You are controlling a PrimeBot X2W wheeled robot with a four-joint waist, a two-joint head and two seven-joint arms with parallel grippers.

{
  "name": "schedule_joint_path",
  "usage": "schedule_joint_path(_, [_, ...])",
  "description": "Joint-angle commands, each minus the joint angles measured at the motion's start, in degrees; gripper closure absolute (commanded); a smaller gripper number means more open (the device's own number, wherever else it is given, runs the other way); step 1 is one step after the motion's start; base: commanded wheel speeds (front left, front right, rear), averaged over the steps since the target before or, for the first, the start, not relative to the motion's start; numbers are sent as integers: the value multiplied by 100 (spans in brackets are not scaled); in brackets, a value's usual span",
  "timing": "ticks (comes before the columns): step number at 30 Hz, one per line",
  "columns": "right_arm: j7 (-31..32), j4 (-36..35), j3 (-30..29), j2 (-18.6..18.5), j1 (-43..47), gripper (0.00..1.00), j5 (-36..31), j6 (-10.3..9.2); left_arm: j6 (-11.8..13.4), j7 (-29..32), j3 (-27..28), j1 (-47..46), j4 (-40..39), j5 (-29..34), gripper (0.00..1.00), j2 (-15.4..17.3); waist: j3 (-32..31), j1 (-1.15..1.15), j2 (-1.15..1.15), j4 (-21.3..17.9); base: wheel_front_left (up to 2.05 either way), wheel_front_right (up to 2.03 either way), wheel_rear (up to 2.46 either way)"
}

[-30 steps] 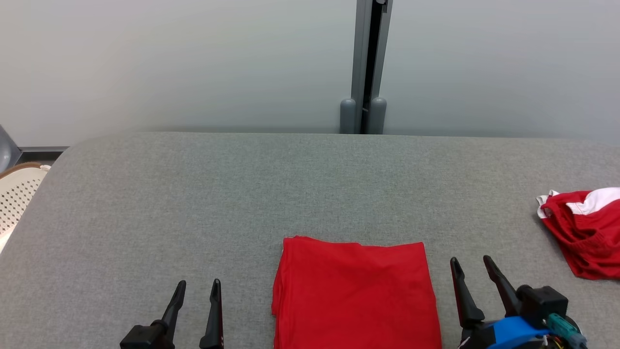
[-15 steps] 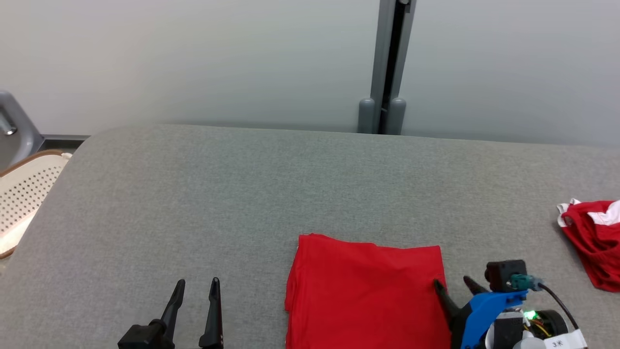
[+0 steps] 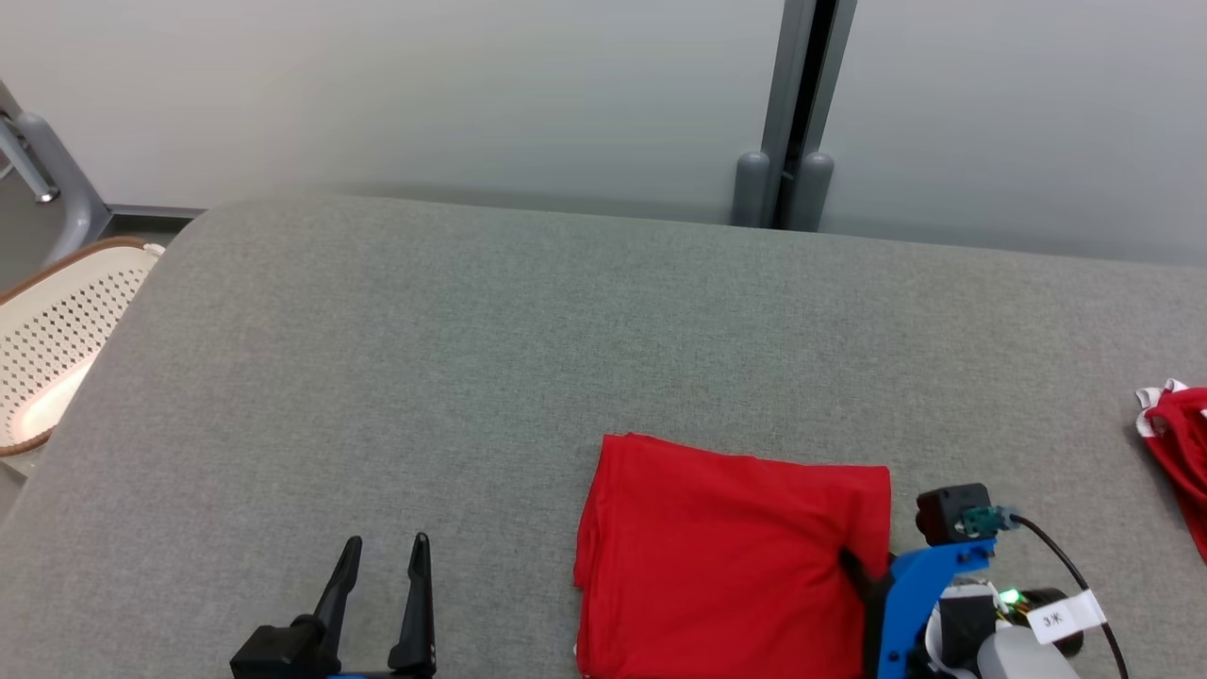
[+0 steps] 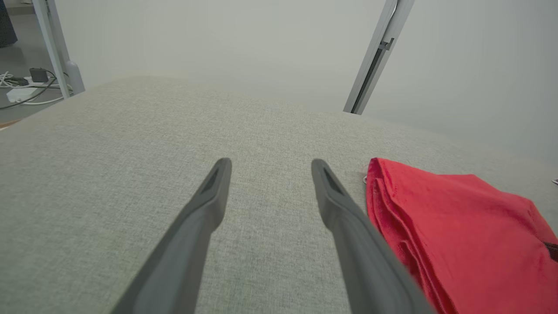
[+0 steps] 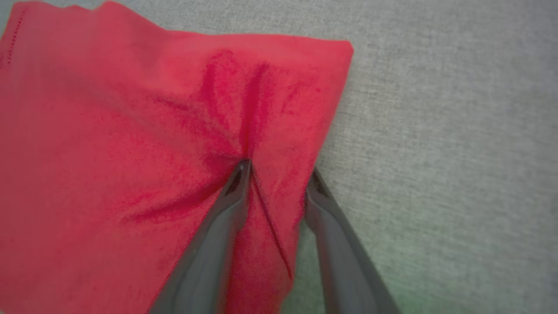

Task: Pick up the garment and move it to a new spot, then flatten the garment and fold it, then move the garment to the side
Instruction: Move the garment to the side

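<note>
The garment (image 3: pixel 735 556) is a red cloth folded into a flat rectangle near the front edge of the grey padded table (image 3: pixel 471 330). My right gripper (image 3: pixel 863 566) points down at its right edge. In the right wrist view the right gripper (image 5: pixel 279 168) has its jaws apart over that edge of the garment (image 5: pixel 130 131). One fingertip presses into the cloth and wrinkles spread from it. A raised ridge of cloth lies between the fingers. My left gripper (image 3: pixel 387 540) stands open over bare table left of the garment (image 4: pixel 457 226), and in its wrist view the left gripper (image 4: pixel 271 161) holds nothing.
A second red and white piece of clothing (image 3: pixel 1179 424) lies at the table's right edge. A white perforated basket (image 3: pixel 57 321) stands off the left side. A grey post (image 3: pixel 797 113) rises behind the table against the pale wall.
The head camera has turned, shifting the whole picture. My right gripper swung from beside the garment down onto its right edge and its jaws have narrowed. The left gripper stays as it was.
</note>
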Motion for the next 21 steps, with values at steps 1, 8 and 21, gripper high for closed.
schedule_joint_path(1, [46, 83, 53, 19, -41, 100, 53, 2, -12, -24, 12, -104, -14, 25, 0, -2, 20, 0, 0, -5, 0, 0, 0])
schedule_joint_path(8, [-204, -25, -77, -11, -461, 100, -157, -3, -49, -24, -49, -250, -86, 74, 0, -21, 213, 0, 0, -294, 0, 0, 0])
schedule_joint_path(21, [-312, -827, -527, -258, -750, 100, -507, 0, -67, -24, -57, -526, -323, 225, 0, -1, 728, 0, 0, -1610, 0, 0, 0])
